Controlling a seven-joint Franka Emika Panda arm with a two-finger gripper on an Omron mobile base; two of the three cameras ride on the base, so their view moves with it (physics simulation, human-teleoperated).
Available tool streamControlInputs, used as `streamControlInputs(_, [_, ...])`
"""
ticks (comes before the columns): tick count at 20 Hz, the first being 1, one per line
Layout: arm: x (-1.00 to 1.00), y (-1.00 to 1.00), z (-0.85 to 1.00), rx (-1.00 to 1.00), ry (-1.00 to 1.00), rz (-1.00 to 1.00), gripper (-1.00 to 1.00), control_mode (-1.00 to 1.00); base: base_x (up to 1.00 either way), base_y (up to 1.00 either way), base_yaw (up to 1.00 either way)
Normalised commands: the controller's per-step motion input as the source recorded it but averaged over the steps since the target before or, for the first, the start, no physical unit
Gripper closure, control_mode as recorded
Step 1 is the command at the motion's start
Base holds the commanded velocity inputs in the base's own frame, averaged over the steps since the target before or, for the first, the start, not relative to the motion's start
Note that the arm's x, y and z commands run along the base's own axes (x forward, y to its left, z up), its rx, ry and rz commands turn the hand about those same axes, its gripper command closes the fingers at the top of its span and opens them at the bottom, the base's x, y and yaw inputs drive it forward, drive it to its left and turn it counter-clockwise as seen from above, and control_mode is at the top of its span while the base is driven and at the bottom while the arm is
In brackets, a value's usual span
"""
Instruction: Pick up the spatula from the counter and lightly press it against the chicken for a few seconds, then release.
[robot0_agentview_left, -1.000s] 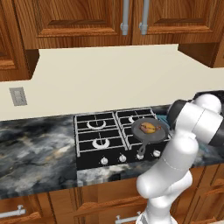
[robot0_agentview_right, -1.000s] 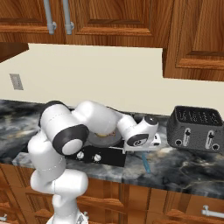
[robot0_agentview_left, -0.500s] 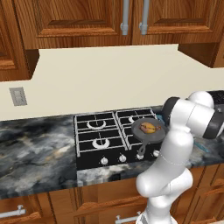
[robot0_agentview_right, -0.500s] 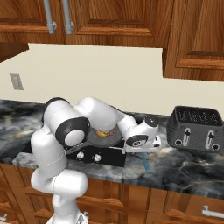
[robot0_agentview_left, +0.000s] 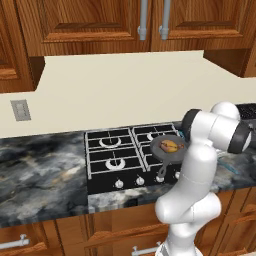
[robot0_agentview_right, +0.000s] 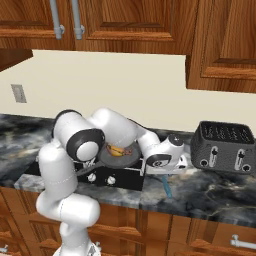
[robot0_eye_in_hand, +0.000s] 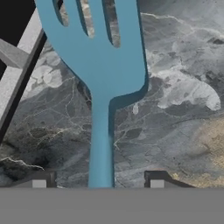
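Observation:
A blue slotted spatula (robot0_eye_in_hand: 98, 65) lies flat on the dark marble counter just right of the stove, its handle (robot0_agentview_right: 166, 187) pointing to the counter's front edge. My gripper (robot0_eye_in_hand: 98, 181) hangs low over it. The two fingertips (robot0_eye_in_hand: 39, 180) stand either side of the handle with a gap on each side, so the gripper is open and holds nothing. The white hand (robot0_agentview_right: 169, 156) sits right of the pan. The chicken (robot0_agentview_left: 170, 146), an orange-brown piece, rests in a dark frying pan (robot0_agentview_right: 107, 159) on the stove's front right burner.
The black gas stove (robot0_agentview_left: 115, 155) fills the counter's middle, and its edge (robot0_eye_in_hand: 22, 65) runs close beside the spatula's blade. A black toaster (robot0_agentview_right: 223, 147) stands to the right of the hand. The pan's handle (robot0_agentview_left: 161, 172) points to the stove's front.
The arm has shifted a little and the hand has stayed low over the spatula. Pan, chicken and spatula lie as before.

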Motion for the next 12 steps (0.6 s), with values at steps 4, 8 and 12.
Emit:
streamControlInputs(4, [0.08,0.00,-0.16,0.00,0.00,0.00,1.00,-1.00,0.00,0.00,0.00])
streamControlInputs(8, [-0.05,0.00,-0.06,0.00,0.00,0.00,1.00,-1.00,0.00,0.00,0.00])
streamControlInputs(12, [-0.24,0.00,0.00,0.01,-0.03,0.03,1.00,-1.00,0.00,0.00,0.00])
